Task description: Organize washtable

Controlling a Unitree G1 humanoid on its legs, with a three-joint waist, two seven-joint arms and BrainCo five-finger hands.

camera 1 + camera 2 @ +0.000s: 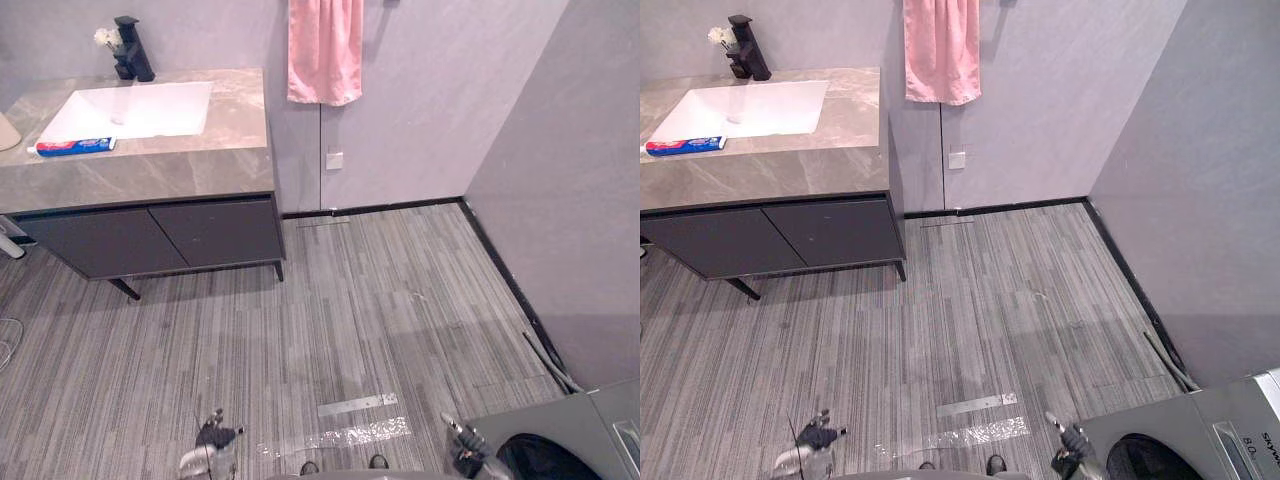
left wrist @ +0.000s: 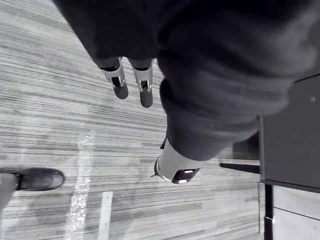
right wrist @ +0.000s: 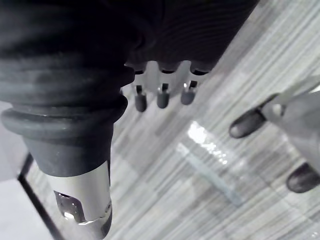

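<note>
Well back from the washtable [image 1: 170,170], both hands down.
Left hand [image 1: 212,438] and right hand [image 1: 466,452] low over the floor [image 1: 380,300], fingers [image 2: 120,86] loose and straight, holding nothing; toothpaste tube [image 1: 74,146] flat on the washtable, just beside the sink [image 1: 140,110].

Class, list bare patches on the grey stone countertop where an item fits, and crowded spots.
Free: strip between the white rectangular sink and the right edge of the grey stone countertop. Crowded: behind the sink, around the black faucet and white flowers.
</note>
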